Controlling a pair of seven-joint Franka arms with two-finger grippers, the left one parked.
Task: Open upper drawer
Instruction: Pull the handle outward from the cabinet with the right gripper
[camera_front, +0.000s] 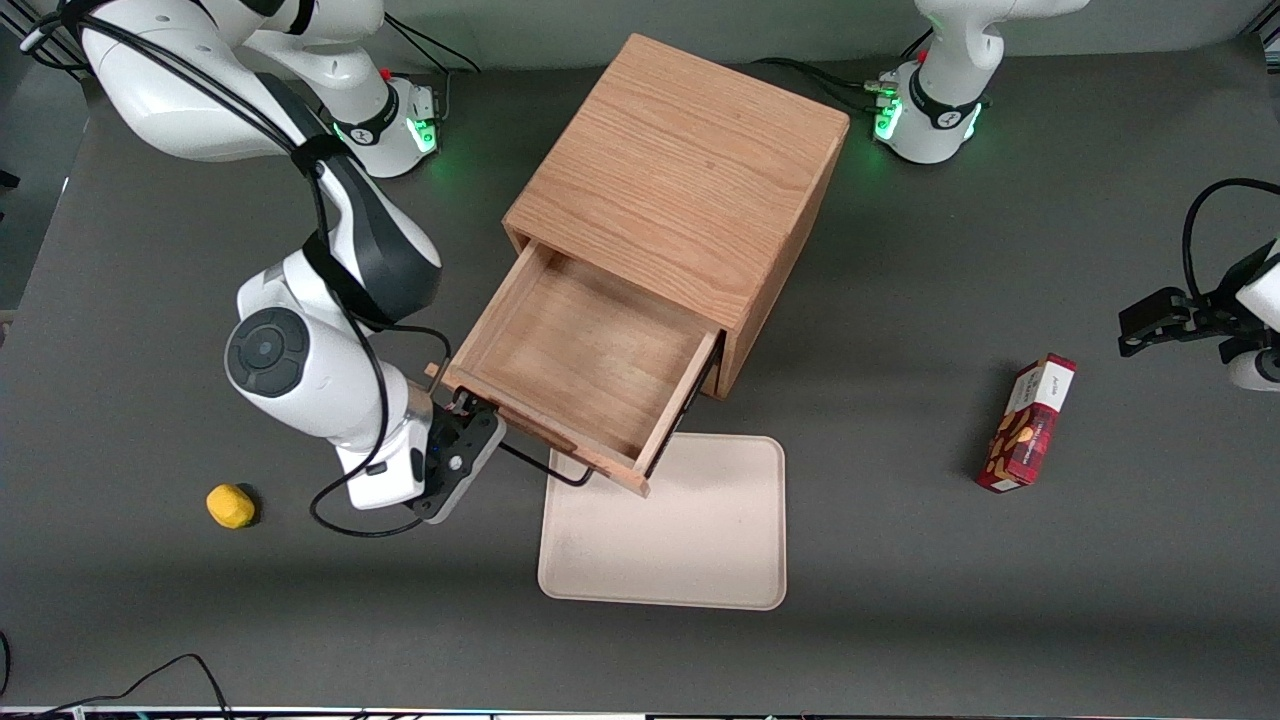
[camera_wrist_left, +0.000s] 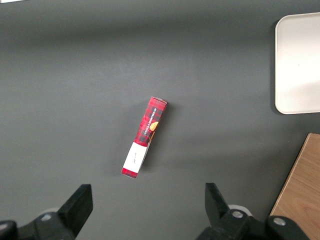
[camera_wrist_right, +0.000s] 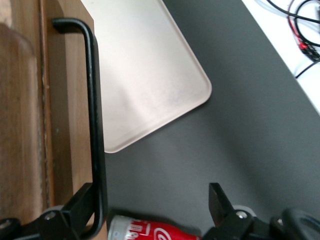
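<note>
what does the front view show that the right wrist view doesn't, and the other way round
Only the front view shows the wooden cabinet, the inside of the pulled-out upper drawer, a yellow object toward the working arm's end of the table, and a red snack box toward the parked arm's end.

Only the right wrist view shows a red can lying on the table.

Both show the drawer's black handle, the beige tray in front of the drawer, and the pincer, open at the handle's end.

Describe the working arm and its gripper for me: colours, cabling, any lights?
White rounded shells with dark grey joint sections and a round grey cap; black cables strapped along the right arm. Its base ring glows green. The gripper, at the upper drawer's handle, has black fingers.
</note>
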